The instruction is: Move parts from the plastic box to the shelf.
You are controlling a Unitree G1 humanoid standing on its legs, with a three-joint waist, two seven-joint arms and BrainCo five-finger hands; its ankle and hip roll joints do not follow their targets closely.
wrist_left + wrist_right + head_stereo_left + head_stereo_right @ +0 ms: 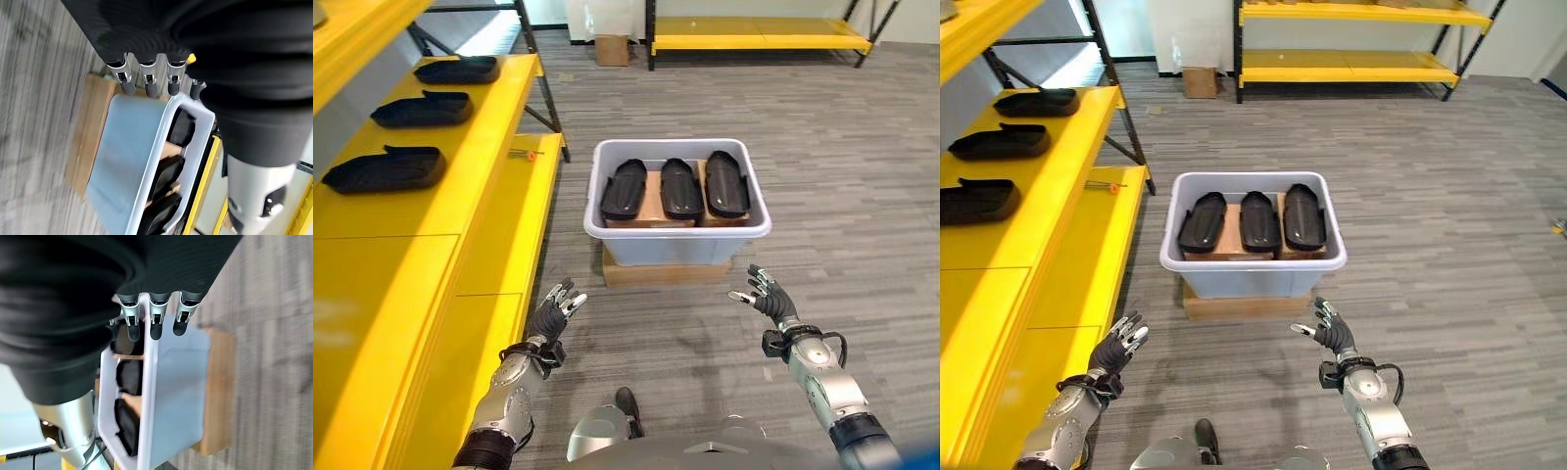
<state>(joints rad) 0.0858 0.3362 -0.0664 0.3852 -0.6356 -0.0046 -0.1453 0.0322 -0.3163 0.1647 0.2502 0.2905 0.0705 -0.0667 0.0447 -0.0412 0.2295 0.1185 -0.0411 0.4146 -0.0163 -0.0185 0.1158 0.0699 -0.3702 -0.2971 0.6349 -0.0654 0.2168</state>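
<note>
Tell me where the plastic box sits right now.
The plastic box sits on the floor straight ahead in the left eye view, on a flat cardboard base, to the right of the yellow shelf; three black parts lie inside.

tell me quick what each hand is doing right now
Left hand: open, holding nothing, short of the plastic box.
Right hand: open, holding nothing, also short of the box.

Three parts [680, 187] lie side by side in the box [676, 243]; the shelf [460, 196], left, carries three more [384, 168].
</note>
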